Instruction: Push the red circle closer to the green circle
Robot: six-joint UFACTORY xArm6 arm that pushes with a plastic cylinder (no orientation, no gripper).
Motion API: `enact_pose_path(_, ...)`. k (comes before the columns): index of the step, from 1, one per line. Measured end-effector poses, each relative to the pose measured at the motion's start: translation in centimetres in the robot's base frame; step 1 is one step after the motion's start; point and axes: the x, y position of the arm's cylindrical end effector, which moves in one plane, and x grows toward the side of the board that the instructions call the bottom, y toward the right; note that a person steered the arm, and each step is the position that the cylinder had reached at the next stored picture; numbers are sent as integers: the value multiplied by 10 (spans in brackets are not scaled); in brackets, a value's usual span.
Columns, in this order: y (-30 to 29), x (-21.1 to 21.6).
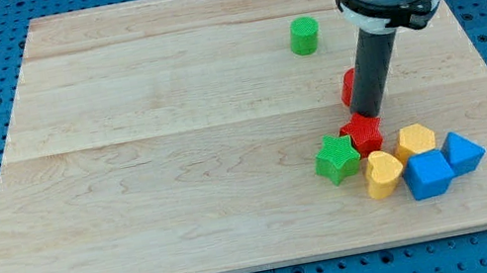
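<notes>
The green circle (303, 36) stands at the view's upper right on the wooden board (175, 148). The red circle (348, 88) is below and right of it, mostly hidden behind my rod; only its left edge shows. My tip (368, 113) is down on the board, touching the red circle's right side, just above a red star-like block (362, 134).
A cluster sits at the view's lower right: a green star (336, 158), a yellow heart (383, 173), a yellow hexagon (415, 140), a blue cube (427, 174) and a blue block (462, 152). The board's right edge is close.
</notes>
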Motion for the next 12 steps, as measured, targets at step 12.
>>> enact_pose_path(12, -93, -33)
